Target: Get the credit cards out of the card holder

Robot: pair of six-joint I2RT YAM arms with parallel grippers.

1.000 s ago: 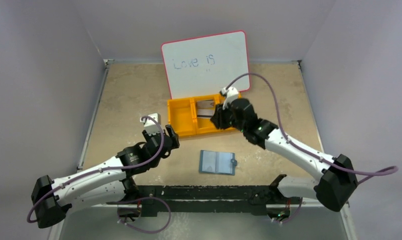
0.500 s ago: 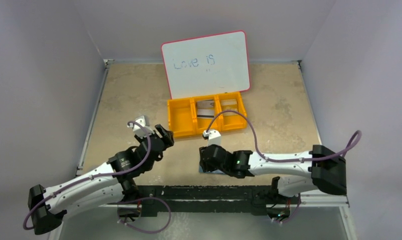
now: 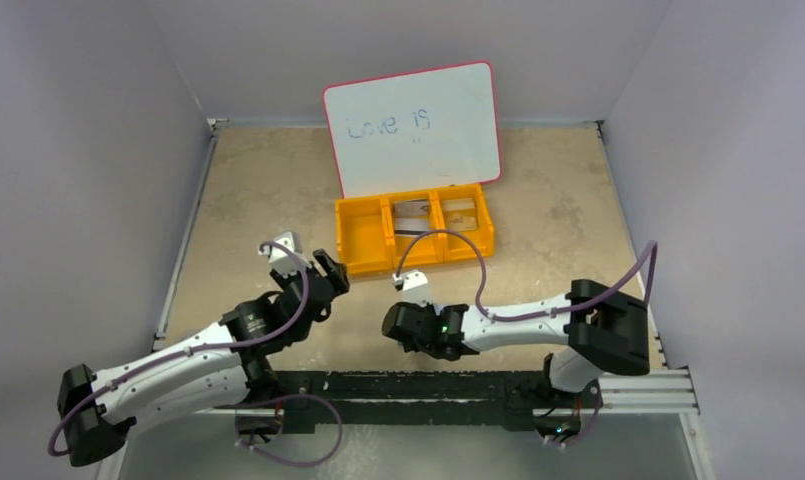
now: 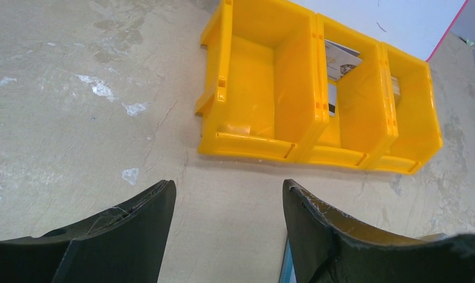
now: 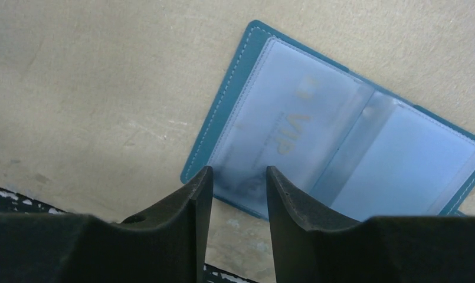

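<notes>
Jaws of the right gripper (image 5: 239,177) stand partly apart with nothing between them, poised over the near edge of the holder (image 5: 341,147). Whether the tips touch it cannot be determined. Jaws of the left gripper (image 4: 227,194) stand wide apart and empty, facing the bin (image 4: 264,144), clear of the holder.

Holder position: flat on the surface (image 4: 75,118), opened out with pockets up, between the arm bases and the bin. In the top view the right gripper covers it almost entirely.

Completed, as judged from the layout:
- Two cards lie in the middle compartment of the bin. Whether more lie under them cannot be determined.
- Another card (image 4: 395,87) stands in the right compartment.

Outstanding:
- A VIP card (image 5: 282,130) sits behind the clear film of the pocket nearest the right jaws.
- The other pocket shows no lettering. Whether it holds a card cannot be determined.

Assessment: the task appears well advanced but not finished. At least one card is yet to be drawn out, and the right gripper is placed to take it.
</notes>
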